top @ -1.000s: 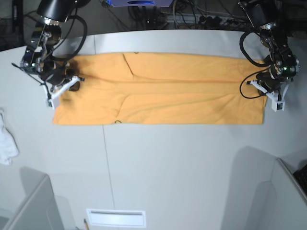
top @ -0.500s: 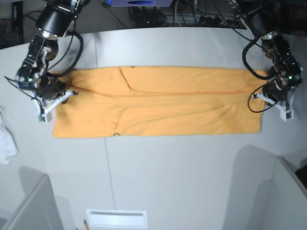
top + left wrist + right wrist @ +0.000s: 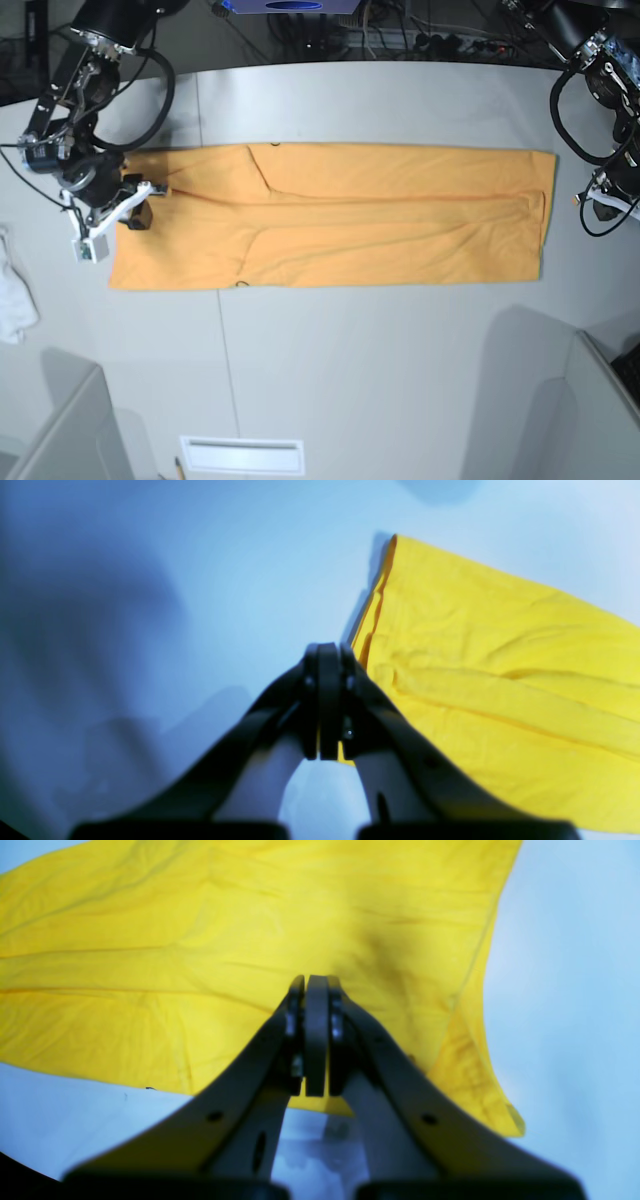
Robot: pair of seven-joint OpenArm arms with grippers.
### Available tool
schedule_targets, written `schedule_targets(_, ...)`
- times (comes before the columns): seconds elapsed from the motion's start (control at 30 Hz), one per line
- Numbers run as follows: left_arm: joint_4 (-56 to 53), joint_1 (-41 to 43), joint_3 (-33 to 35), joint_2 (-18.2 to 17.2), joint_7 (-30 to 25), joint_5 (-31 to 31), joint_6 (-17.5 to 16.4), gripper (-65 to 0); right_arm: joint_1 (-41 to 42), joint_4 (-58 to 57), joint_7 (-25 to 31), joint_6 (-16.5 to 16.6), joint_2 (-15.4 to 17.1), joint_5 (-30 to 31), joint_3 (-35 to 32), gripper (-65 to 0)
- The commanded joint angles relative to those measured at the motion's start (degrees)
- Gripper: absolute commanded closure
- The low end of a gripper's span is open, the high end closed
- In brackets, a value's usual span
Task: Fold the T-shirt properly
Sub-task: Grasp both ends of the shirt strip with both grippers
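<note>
The T-shirt is light orange and lies flat as a long folded strip across the table, with one fold ridge running along its length. My right gripper is shut and hovers over the T-shirt near its left end; no cloth shows between the fingers. My left gripper is shut over bare table just beside the T-shirt's short edge, and it holds nothing. The left arm stands at the right border of the base view.
A small white cloth lies at the table's left edge. A white slotted plate sits at the front edge. Grey partitions rise at the front left and front right. Cables run behind the table.
The T-shirt slid toward the table's near side. Then my left arm drew off its right end to the right. My right arm shifted slightly left and forward. Both grippers stayed shut.
</note>
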Motion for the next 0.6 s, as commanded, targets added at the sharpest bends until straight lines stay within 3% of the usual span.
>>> schedule_targets(0.0, 1.0, -0.7, 0.0, -1.3, -1.8, -1.3, 0.1, -1.3, 0.0, 0.8, 0.8, 0.0, 0.8, 0.4, 0.2, 0.0)
schedule_targets(0.13, 0.4, 0.1, 0.1, -1.3, -4.3, -1.5, 0.1, -42.0, -1.7, 1.0, 0.8, 0.0, 0.1, 0.4, 0.2, 0.0)
schedule_targets(0.23, -3.7, 0.2, 0.4, -1.3, -6.5, -1.5, -0.1, -65.0, -3.4, 1.2, 0.8, 0.0, -1.3, 0.4, 0.4, 0.0)
schedule_targets(0.43, -17.6, -3.9, 2.2, -2.4, -8.0, -1.1, -8.2, -65.0, -5.2, 1.5, 0.9, 0.0, -2.9, 0.4, 0.0, 0.0)
schedule_targets(0.57, -22.8, -6.3, 5.3, -3.2, -9.7, -1.1, -8.4, -65.0, -4.8, 3.2, 0.9, 0.0, -3.3, 0.4, 0.0, 0.0)
